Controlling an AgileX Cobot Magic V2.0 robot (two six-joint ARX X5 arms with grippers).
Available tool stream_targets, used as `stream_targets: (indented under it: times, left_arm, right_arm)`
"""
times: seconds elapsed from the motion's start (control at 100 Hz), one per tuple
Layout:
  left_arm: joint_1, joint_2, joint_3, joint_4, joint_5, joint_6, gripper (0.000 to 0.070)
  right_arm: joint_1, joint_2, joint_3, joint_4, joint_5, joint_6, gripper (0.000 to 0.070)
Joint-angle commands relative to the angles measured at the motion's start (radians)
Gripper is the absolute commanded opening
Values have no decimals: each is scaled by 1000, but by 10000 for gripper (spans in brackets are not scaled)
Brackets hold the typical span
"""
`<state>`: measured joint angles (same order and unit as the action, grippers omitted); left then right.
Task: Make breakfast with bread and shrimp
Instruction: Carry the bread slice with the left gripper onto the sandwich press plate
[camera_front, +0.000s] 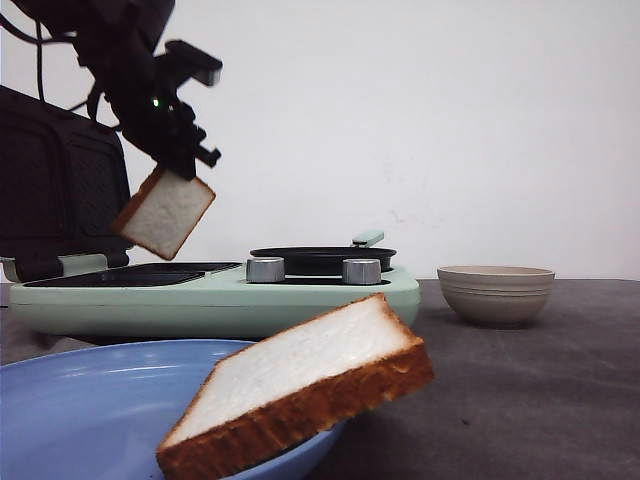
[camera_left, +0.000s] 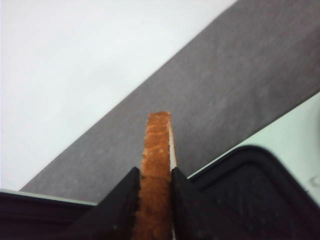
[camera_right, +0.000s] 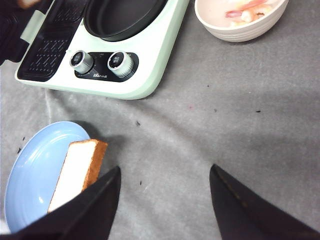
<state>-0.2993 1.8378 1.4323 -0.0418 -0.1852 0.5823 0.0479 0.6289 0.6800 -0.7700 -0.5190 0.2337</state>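
Observation:
My left gripper (camera_front: 170, 165) is shut on one slice of bread (camera_front: 164, 212) and holds it in the air above the black grill plate (camera_front: 135, 274) of the mint green breakfast maker (camera_front: 220, 300). In the left wrist view the slice's brown crust (camera_left: 156, 165) stands edge-on between the closed fingers (camera_left: 120, 205). A second slice of bread (camera_front: 300, 390) leans on the rim of the blue plate (camera_front: 90, 410); it also shows in the right wrist view (camera_right: 77, 170). My right gripper (camera_right: 165, 172) is open and empty above the grey cloth. Shrimp (camera_right: 245, 10) lie in a beige bowl (camera_right: 240, 22).
The breakfast maker's black lid (camera_front: 60, 190) stands open at the far left. A round black pan (camera_front: 322, 258) sits on its right half, behind two silver knobs (camera_front: 265, 269). The beige bowl (camera_front: 496, 293) stands right of the machine. A white wall is behind.

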Motion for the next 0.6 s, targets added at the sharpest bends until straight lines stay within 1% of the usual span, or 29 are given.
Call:
stream_targets:
  times: [0.0,0.35,0.44,0.56,0.59]
  left_arm:
    - [-3,31,32,14,-16,35,10]
    - [-3,50,31,7,-16,28,10]
    - [-3,50,32,-17,3,13,12]
    - [-3,50,31,-53,40,-16,45]
    - [-3,50,32,-63,49,-26,78]
  right_arm:
    - [3,4,16,6,4,-14,347]
    - [3,4,16,6,4,-14,347]
    - [3,4,16,6,4,-14,347]
    - [3,4,16,6,3,-14,347]
    - [3,4,16,6,3,-14,347]
